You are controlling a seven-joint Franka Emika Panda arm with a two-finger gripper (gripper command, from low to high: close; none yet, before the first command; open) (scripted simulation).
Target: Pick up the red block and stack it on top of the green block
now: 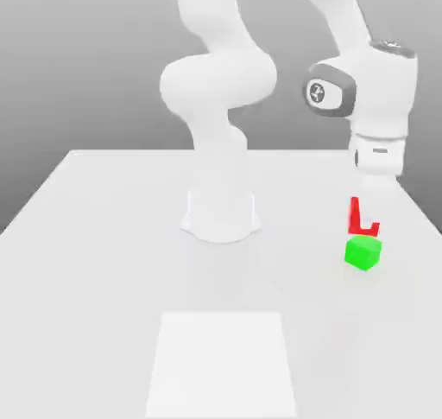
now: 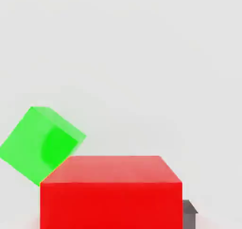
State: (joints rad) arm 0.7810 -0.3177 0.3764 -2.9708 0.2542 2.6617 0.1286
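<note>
Gripper (image 1: 366, 219) pinches the red block (image 1: 363, 221) aloft at the exterior view's right, higher than the green block (image 1: 363, 253) on the table (image 1: 104, 236) but off to its side; moving over it, lowering and release remain.

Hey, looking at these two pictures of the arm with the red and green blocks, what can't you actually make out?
- Exterior view: most of the red block is hidden by the white fingers of the gripper, which blend into the table.
- Exterior view: the arm's upper links are cut off by the top edge.
- Hand view: the red block's lower part is cut off by the picture's edge.
- Hand view: the red block covers one corner of the green block.
</note>
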